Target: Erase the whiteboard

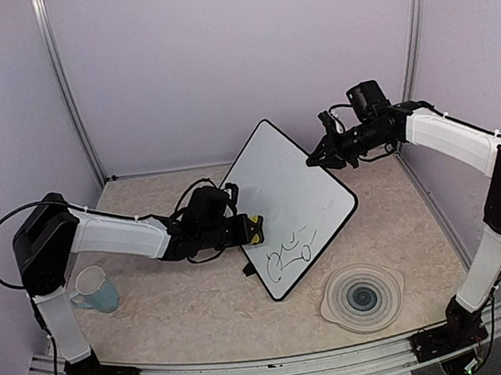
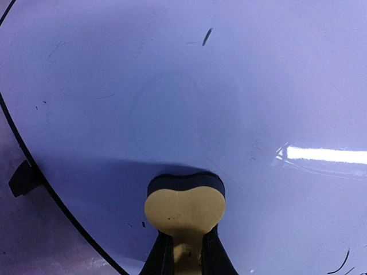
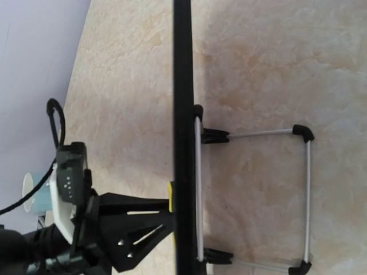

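A beige table (image 1: 184, 314) carries the whiteboard (image 1: 289, 192), a blue cup (image 1: 95, 291) and a ribbed plate (image 1: 363, 297).

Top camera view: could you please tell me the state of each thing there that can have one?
whiteboard: propped up at a tilt, marker scribbles near its lower corner.
eraser: gripped, pad against the whiteboard.
left gripper: shut on the eraser.
right gripper: at the whiteboard's upper right edge; shut on it.
mug: upright.
plate: lying flat.
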Robot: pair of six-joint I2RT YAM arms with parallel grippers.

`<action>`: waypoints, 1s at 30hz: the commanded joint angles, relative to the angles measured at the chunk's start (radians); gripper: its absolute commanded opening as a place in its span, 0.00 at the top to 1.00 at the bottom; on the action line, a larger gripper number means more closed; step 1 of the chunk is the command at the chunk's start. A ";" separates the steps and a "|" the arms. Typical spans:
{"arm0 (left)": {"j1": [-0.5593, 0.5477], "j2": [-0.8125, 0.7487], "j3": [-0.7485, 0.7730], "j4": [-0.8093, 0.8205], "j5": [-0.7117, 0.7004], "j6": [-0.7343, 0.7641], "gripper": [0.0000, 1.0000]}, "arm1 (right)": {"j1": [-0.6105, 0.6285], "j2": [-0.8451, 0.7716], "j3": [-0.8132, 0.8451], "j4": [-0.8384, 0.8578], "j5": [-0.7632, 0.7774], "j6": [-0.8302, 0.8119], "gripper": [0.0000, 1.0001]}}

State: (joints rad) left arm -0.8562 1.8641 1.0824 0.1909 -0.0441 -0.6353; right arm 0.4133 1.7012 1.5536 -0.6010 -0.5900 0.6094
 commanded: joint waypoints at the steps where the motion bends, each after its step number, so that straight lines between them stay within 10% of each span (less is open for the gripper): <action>1: -0.060 0.072 0.033 -0.076 -0.037 0.074 1.00 | 0.036 -0.008 -0.039 0.003 -0.028 0.023 1.00; 16: -0.346 0.028 0.268 -0.136 -0.074 0.299 1.00 | 0.035 -0.030 -0.072 0.037 -0.011 0.070 1.00; 30: -0.277 0.049 0.184 -0.280 -0.225 0.151 1.00 | 0.035 -0.052 -0.099 0.040 -0.010 0.074 1.00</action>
State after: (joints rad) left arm -1.1805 1.8885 1.3815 0.0238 -0.1974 -0.4099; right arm 0.4137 1.6588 1.4834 -0.5419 -0.5774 0.6346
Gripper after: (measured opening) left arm 0.104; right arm 0.046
